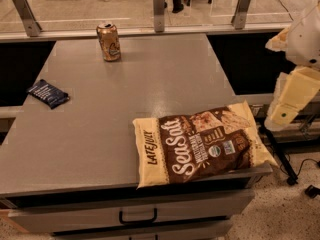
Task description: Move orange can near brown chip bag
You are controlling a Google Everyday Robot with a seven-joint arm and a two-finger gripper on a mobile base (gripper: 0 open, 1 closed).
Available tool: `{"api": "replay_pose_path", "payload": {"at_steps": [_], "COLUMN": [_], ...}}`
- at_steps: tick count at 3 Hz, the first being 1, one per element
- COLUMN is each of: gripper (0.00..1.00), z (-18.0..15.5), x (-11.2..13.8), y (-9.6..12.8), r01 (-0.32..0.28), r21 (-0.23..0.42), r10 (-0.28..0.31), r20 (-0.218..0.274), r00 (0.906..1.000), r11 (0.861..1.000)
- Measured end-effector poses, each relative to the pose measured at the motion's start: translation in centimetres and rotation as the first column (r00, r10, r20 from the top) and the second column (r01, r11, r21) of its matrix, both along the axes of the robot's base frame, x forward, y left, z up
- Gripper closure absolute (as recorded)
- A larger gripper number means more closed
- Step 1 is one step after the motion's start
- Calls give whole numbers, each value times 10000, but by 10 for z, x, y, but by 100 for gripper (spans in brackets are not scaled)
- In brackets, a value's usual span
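Observation:
The orange can [109,42] stands upright left of centre on the grey table [125,104], near its back edge. The brown chip bag [200,145] lies flat at the table's front right corner, its right end hanging a little over the edge. My gripper [289,101] hangs off the table's right side, just right of the bag's far end and far from the can. It holds nothing that I can see.
A small dark-blue packet [48,93] lies near the table's left edge. A railing with metal posts [159,6] runs behind the table. A drawer with a black handle [137,217] sits under the front edge. Cables [300,176] lie on the floor at the right.

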State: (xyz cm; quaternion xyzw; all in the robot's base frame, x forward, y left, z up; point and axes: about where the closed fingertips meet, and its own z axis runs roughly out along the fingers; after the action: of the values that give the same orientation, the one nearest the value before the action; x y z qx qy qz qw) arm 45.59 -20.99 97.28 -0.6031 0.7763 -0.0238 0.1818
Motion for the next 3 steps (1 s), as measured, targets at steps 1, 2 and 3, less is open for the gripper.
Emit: {"api": "replay_pose_path", "payload": {"at_steps": [1,2,3], "gripper": [0,0,0], "z": [-7,0,20], "x": [49,106,157], "y": [31,74,124], "r01": [-503,-1160,-1784], "r21": [834,1485,2228], "r10": [451,937,1273], "r20": [630,1494,2259], "r00": [9970,9843,9658], "r11": [9952,9821,9584]}}
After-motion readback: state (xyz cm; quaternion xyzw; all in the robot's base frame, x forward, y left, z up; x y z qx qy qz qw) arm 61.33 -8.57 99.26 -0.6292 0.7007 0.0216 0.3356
